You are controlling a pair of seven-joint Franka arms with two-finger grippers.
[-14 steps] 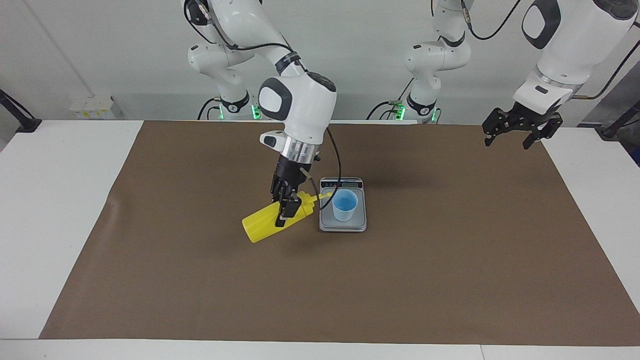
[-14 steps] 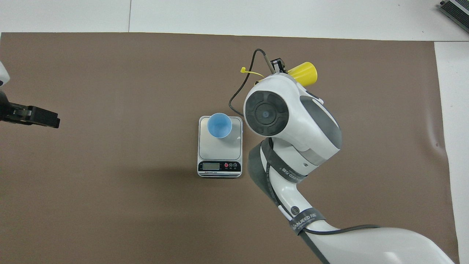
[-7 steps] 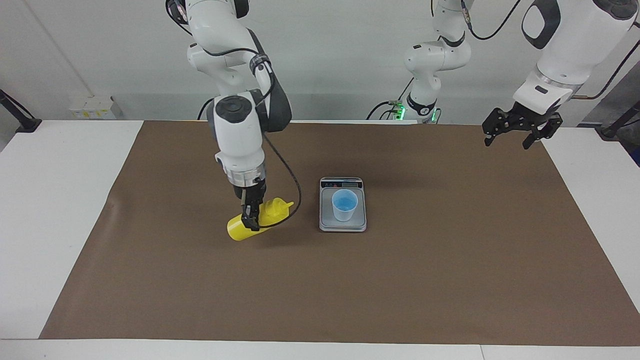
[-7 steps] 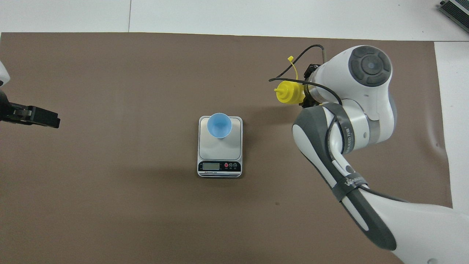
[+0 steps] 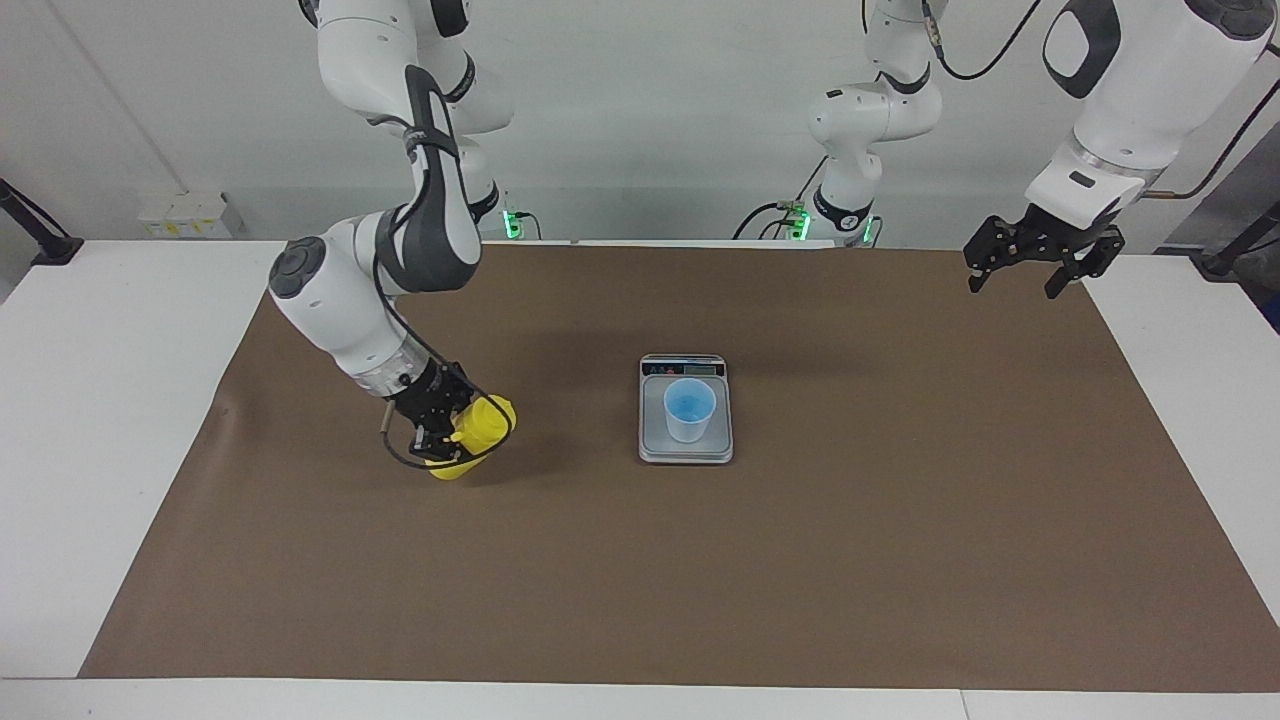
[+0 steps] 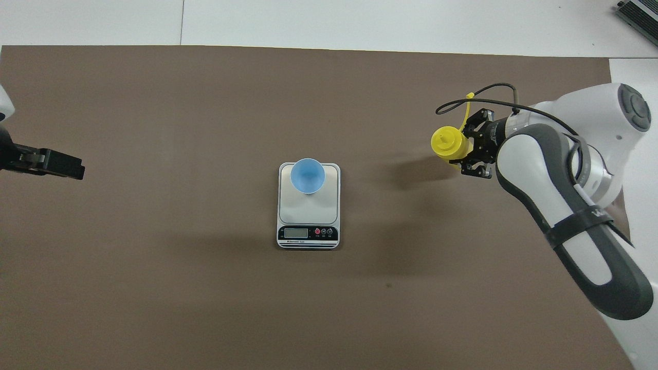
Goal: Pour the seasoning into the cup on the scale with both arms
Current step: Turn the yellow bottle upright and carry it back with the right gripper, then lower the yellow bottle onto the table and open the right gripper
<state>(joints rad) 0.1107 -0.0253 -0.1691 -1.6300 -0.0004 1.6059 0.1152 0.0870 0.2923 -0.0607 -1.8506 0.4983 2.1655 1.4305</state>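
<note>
The seasoning [image 5: 474, 432], a yellow squeeze bottle with a domed nozzle top, hangs tilted over the brown mat toward the right arm's end of the table, clamped in the closed right pincer [image 5: 440, 428]. The light blue cup [image 5: 689, 410] stands on the scale [image 5: 686, 451]. The left pincer [image 5: 1040, 262] waits open, empty

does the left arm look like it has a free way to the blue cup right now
Probably yes. The left gripper hangs open over the mat's edge at its own end, holding nothing. Only bare mat lies between it and the cup on the scale. The right gripper holds the yellow bottle well aside.
</note>
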